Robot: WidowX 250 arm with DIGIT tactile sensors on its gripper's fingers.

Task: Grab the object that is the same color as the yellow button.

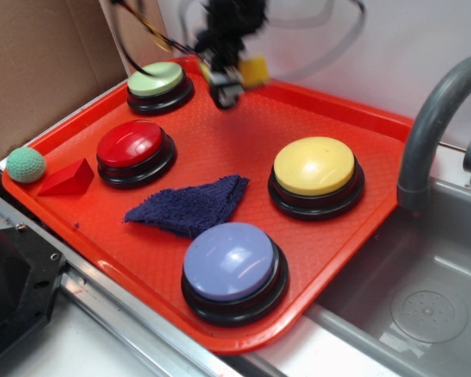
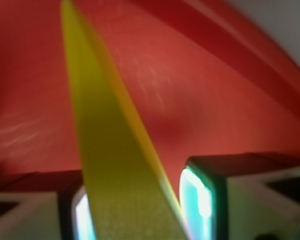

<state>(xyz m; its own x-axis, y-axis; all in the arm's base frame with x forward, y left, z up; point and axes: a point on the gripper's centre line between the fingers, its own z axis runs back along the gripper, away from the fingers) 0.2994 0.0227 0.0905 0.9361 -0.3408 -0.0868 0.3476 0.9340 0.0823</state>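
Note:
My gripper (image 1: 228,78) hangs over the back of the red tray (image 1: 361,228), blurred by motion. It is shut on the yellow wedge block (image 1: 255,71), which sticks out to its right. In the wrist view the yellow wedge (image 2: 110,165) fills the gap between the two fingers (image 2: 200,200), its thin edge running up and away over the tray floor. The yellow button (image 1: 314,169), a large dome on a black base, stands at the tray's right, well in front of the gripper.
On the tray stand a pale green button (image 1: 157,81), a red button (image 1: 132,147) and a purple button (image 1: 229,263), with a dark blue cloth (image 1: 192,206) between them. A red wedge (image 1: 69,179) and a green ball (image 1: 25,165) lie at the left edge. A sink with a grey faucet (image 1: 432,126) is at right.

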